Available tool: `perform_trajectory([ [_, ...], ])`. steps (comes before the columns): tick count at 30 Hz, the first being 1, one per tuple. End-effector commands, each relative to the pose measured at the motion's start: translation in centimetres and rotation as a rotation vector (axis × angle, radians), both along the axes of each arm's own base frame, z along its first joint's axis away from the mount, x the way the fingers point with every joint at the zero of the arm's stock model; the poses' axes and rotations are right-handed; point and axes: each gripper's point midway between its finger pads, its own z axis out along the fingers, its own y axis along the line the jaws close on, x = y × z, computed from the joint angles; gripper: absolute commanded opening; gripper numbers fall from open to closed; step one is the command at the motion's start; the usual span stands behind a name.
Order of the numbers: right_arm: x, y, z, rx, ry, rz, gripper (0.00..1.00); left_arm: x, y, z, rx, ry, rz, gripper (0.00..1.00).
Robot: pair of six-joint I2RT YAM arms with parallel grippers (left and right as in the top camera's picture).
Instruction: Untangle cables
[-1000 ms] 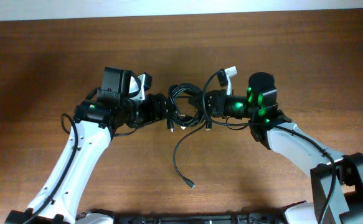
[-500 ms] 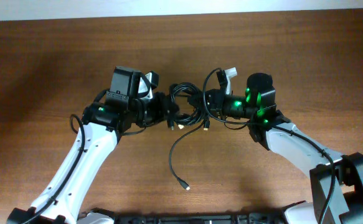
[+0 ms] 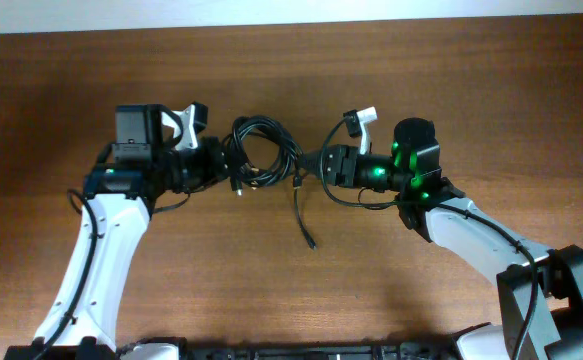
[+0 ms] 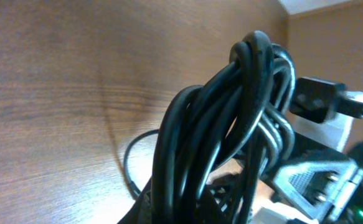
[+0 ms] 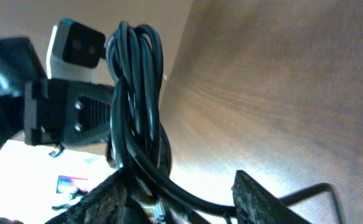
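The cables (image 3: 261, 160) form one black knotted coil above the table's middle, with one loose strand (image 3: 304, 215) trailing down to a plug tip. My left gripper (image 3: 229, 168) is shut on the coil's left side. In the left wrist view the bundle (image 4: 231, 124) rises straight out of the jaws and hides the fingertips. My right gripper (image 3: 309, 163) stands open just right of the coil. In the right wrist view a strand (image 5: 231, 205) runs across the gap between its dark fingers (image 5: 262, 199), and the coil (image 5: 134, 93) hangs beyond them.
The brown wooden table (image 3: 471, 80) ends at a pale edge along the top. The right arm's white link and black base (image 3: 561, 290) fill the lower right corner. The left arm's white link (image 3: 91, 260) crosses the lower left.
My right gripper has opened and let go of the coil. The left arm has pulled left, taking the coil with it. The trailing strand has slid up and to the right.
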Motion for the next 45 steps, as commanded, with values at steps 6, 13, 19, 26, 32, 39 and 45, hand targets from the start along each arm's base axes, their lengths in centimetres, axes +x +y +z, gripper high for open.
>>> perform_trajectory([
  [6, -0.9, 0.3, 0.4, -0.034, -0.207, 0.094, 0.34, -0.6, -0.1, 2.3, -0.127, -0.079, -0.096, 0.0],
  [13, -0.8, 0.3, 0.6, -0.045, -0.27, 0.1, 0.62, -0.8, -0.3, 2.5, -0.137, -0.099, -0.122, 0.0],
  [19, -3.1, 0.8, 1.3, 0.019, -0.258, 0.231, 0.62, -0.5, 0.1, 2.1, -0.111, -0.083, -0.092, 0.0],
  [26, -3.5, 0.9, 1.5, 0.035, -0.234, 0.248, 0.61, -0.4, 0.4, 1.7, -0.098, -0.063, -0.067, 0.0],
  [32, -2.8, 1.0, 3.6, 0.084, -0.281, 0.224, 0.55, -0.6, 0.8, 1.0, -0.068, -0.027, -0.043, 0.0],
  [39, -1.7, 1.7, 3.2, 0.059, -0.245, 0.138, 0.41, -0.9, 0.8, 0.8, -0.073, 0.001, -0.034, 0.0],
  [45, 0.0, 2.4, -0.5, -0.081, -0.12, -0.042, 0.17, -1.0, 0.8, 0.7, -0.083, 0.025, -0.02, 0.0],
])
